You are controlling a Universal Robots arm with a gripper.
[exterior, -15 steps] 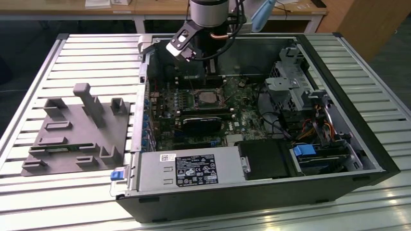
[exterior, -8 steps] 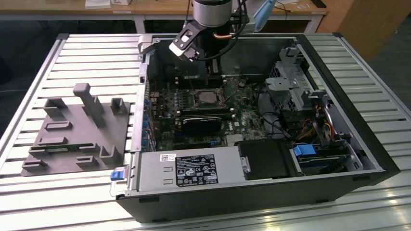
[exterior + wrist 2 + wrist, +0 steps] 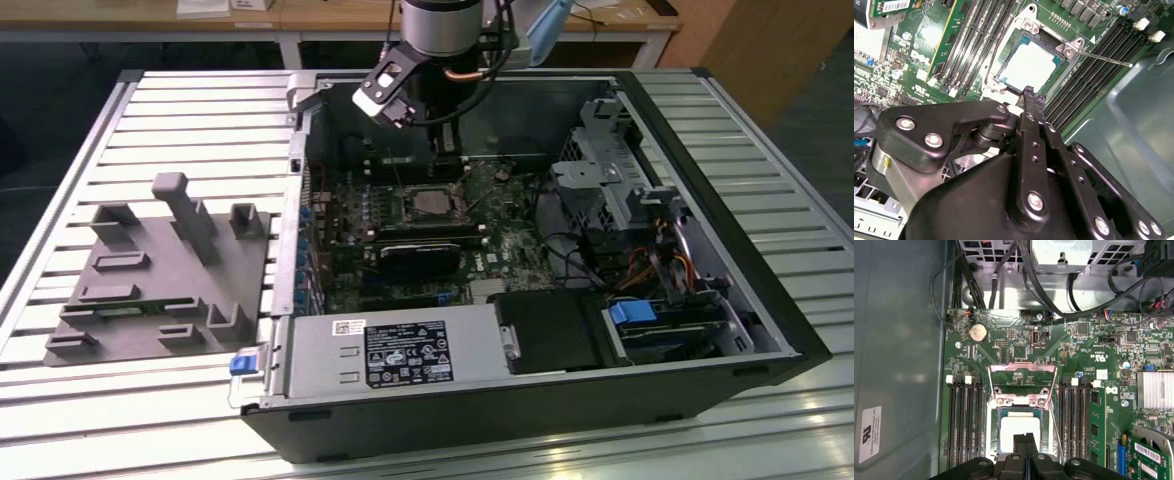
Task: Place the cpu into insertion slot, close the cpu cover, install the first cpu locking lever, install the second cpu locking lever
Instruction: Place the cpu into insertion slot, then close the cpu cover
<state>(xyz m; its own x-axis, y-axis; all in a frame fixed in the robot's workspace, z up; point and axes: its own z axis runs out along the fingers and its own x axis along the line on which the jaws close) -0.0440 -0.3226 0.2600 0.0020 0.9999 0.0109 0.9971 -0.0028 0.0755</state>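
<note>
The cpu [image 3: 1018, 429] lies flat in the insertion slot [image 3: 995, 426], its pale metal top facing up; it is also in the second wrist view [image 3: 1030, 64] and the exterior view [image 3: 430, 203]. The cpu cover [image 3: 1023, 371] stands open, its silver frame swung back beyond the socket. A thin locking lever [image 3: 1104, 57] sticks out unlatched beside the socket. My gripper [image 3: 1024, 441] hovers just above the chip's near edge, fingers pressed together with nothing between them. In the exterior view the gripper [image 3: 445, 155] reaches down into the case over the motherboard.
Black memory slots [image 3: 964, 425] flank the socket on both sides. Cables [image 3: 1054, 290] and a drive cage [image 3: 614, 170] crowd the case. The grey power supply [image 3: 387, 350] sits at the front. A grey fixture [image 3: 160, 270] lies on the slatted table at the exterior view's left.
</note>
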